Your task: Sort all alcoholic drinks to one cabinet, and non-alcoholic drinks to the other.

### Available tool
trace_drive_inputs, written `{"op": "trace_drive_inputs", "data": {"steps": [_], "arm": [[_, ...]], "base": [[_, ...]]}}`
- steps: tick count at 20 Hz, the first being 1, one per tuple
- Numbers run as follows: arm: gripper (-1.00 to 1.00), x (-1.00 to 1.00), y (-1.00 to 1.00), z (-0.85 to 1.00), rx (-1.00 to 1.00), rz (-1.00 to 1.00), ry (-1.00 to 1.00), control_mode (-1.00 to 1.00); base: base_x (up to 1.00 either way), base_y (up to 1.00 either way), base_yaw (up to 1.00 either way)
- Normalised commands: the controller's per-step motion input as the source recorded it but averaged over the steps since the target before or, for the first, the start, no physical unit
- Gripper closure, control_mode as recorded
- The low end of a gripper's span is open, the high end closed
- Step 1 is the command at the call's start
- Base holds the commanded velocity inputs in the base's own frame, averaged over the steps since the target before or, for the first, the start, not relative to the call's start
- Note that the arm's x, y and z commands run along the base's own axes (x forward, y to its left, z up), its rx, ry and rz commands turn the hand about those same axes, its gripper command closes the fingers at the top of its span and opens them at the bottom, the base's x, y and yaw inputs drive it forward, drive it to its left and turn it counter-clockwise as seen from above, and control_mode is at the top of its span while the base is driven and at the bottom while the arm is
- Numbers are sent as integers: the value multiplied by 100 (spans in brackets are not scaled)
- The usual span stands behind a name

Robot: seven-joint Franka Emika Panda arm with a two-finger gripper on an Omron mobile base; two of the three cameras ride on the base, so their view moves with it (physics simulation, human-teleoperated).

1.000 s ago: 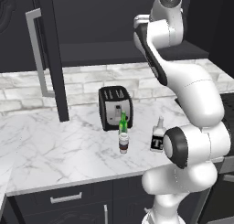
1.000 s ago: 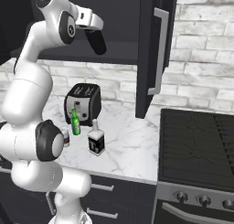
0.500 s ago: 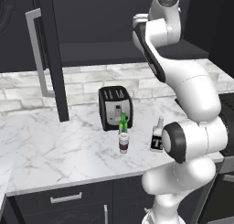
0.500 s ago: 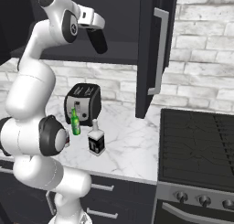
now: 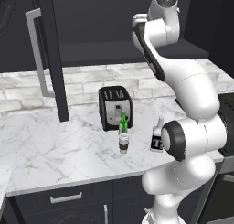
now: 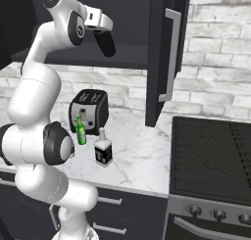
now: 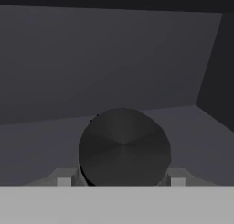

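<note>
The black flask is a plain dark cylinder seen end-on in the hand view, its round face toward the camera, inside a dark cabinet above the shelf. On the marble tabletop, the slim green beer bottle stands upright just in front of the toaster. The white coffee cup with brown band stands just before it. The squat pale bottle with black label stands upright beside them. Both cabinet doors hang open.
</note>
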Motion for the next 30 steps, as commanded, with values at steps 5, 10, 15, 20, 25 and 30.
{"op": "trace_drive_inputs", "data": {"steps": [5, 10, 15, 20, 25, 30], "arm": [[100, 8, 0, -7, 0, 0, -1, -100], [100, 5, 0, -7, 0, 0, -1, -100], [100, 2, 0, -6, 0, 0, -1, -100], [-100, 3, 0, -3, 0, 0, -1, -100], [-100, 13, 0, 0, 0, 0, -3, -100], [-100, 23, 0, 0, 0, 0, -3, -100]], "base": [[0, 0, 0], [0, 0, 0], [0, 0, 0], [0, 0, 0], [0, 0, 0], [0, 0, 0]]}}
